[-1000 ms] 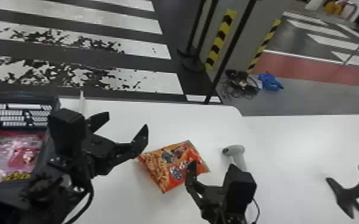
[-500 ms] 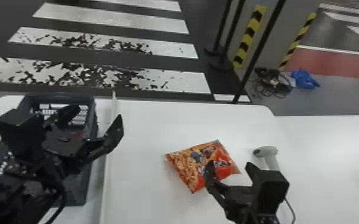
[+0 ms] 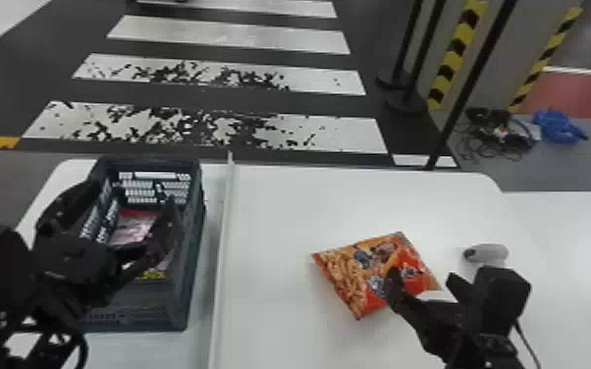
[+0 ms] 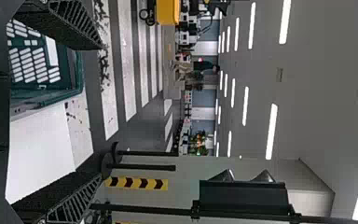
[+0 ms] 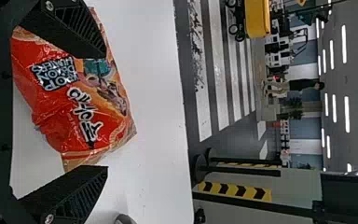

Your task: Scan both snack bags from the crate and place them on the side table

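Our wide left end effector [image 3: 132,197] has moved, seemingly over the dark-grey plastic crate [image 3: 190,255]; our right end effector [image 3: 422,279] gapes.

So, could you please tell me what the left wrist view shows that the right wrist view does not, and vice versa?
The left wrist view has the crate. The right wrist view has the orange snack bag, lying on the white tabletop. Both have that tabletop, crosswalk stripes and a yellow-and-black hazard strip.
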{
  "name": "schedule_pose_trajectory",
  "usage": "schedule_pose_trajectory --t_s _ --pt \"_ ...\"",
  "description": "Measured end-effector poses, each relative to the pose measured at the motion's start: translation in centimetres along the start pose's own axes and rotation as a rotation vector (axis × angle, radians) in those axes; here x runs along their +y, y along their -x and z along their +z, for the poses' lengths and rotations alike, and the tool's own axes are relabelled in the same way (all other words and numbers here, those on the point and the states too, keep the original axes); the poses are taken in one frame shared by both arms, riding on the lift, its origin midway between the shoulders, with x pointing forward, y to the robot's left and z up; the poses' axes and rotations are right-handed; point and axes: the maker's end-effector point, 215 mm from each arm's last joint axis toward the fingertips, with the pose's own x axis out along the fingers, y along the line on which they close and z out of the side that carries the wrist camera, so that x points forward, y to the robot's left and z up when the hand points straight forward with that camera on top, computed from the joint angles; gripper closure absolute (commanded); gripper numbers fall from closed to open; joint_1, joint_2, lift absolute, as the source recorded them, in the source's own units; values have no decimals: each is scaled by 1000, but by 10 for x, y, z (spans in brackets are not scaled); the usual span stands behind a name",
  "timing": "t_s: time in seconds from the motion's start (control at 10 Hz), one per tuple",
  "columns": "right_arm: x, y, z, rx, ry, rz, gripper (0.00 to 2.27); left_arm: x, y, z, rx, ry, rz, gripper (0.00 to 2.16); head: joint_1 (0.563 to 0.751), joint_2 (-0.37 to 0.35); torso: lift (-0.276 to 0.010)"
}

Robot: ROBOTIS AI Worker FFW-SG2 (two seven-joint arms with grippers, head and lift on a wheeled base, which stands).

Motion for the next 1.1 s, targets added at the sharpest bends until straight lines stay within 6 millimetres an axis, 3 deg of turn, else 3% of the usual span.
schedule_pose_trajectory --t_s 0.3,0.6,0.8,0.9,1.0,1.1 --pt "-32 -33 -12 94 -41 -7 83 11 16 -6 1 6 20 22 695 -118 -98" --pt "-42 -54 -35 201 -112 40 83 12 22 -11 9 14 26 26 695 -128 -98" --pt "-43 -69 -39 233 -166 75 87 13 23 -13 10 17 29 26 695 -128 -98" --pt "-42 -77 -45 260 -187 97 262 14 24 -15 13 18 30 33 695 -125 -98" --pt "-39 -83 -56 304 -219 130 826 14 24 -16 16 19 31 33 695 -121 -98" --pt "-37 -86 -65 340 -259 163 1980 14 25 -18 19 21 32 33 695 -119 -98"
